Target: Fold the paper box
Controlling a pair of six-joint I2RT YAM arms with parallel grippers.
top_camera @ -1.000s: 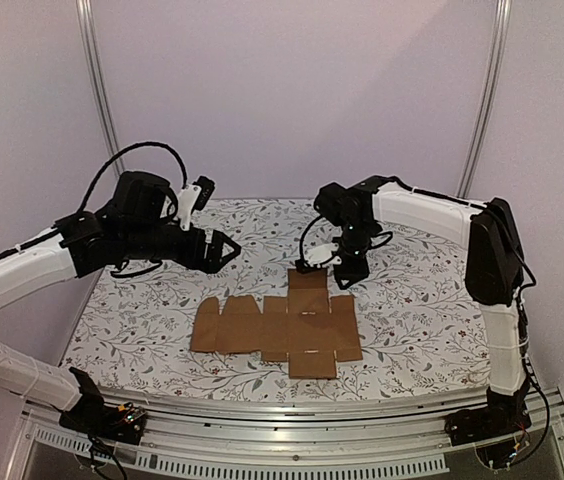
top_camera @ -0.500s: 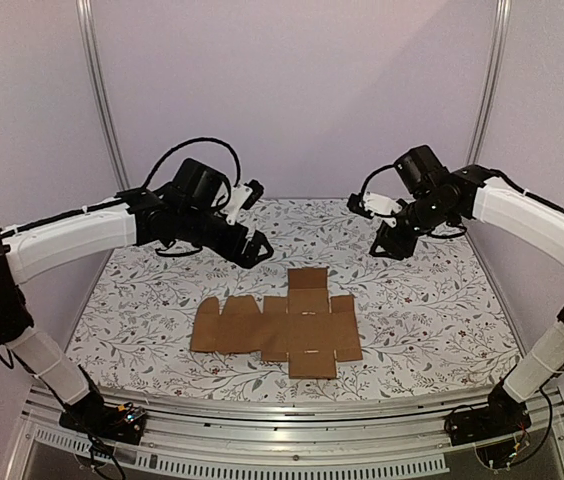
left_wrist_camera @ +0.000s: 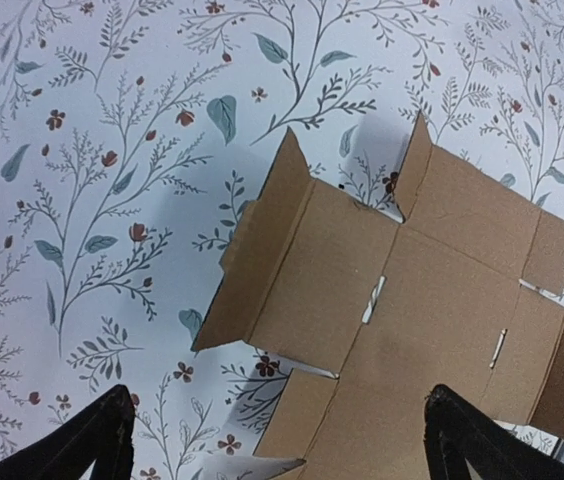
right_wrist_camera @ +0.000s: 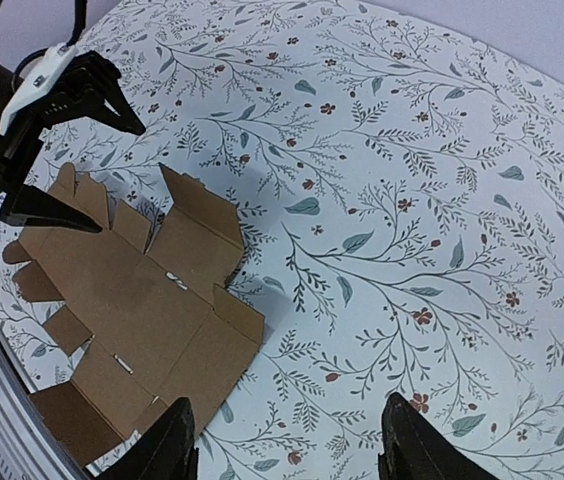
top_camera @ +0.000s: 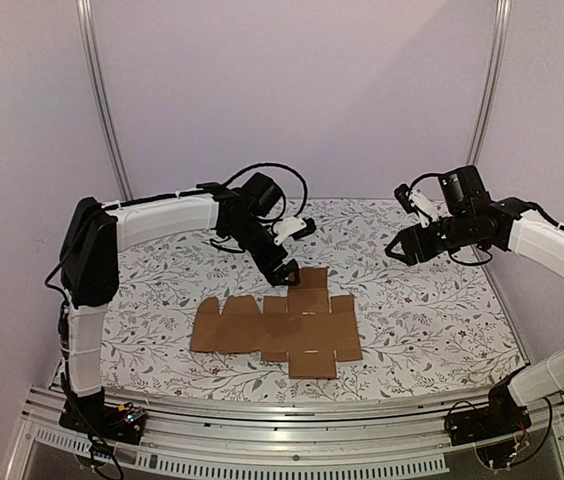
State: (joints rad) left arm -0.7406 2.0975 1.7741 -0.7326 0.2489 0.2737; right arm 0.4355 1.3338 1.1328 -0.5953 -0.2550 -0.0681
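While the paper box [top_camera: 277, 335] lies spread out flat on the flowery table [top_camera: 422, 330], in the middle and toward the near edge, nothing is holding it. It is a brown sheet with many flaps, and the flap at its far end tips up a little. The left claw [top_camera: 287, 272] hangs right over that far flap with its two fingers spread wide and nothing between them. No fingertip touches the cardboard. The left wrist view looks down on the box [left_wrist_camera: 432, 290] between the black fingers [left_wrist_camera: 102, 440]. The right claw [top_camera: 394, 250] is up in the air at the far right, well apart from the box. Its fingers [right_wrist_camera: 177, 440] stand apart too, and it holds nothing.
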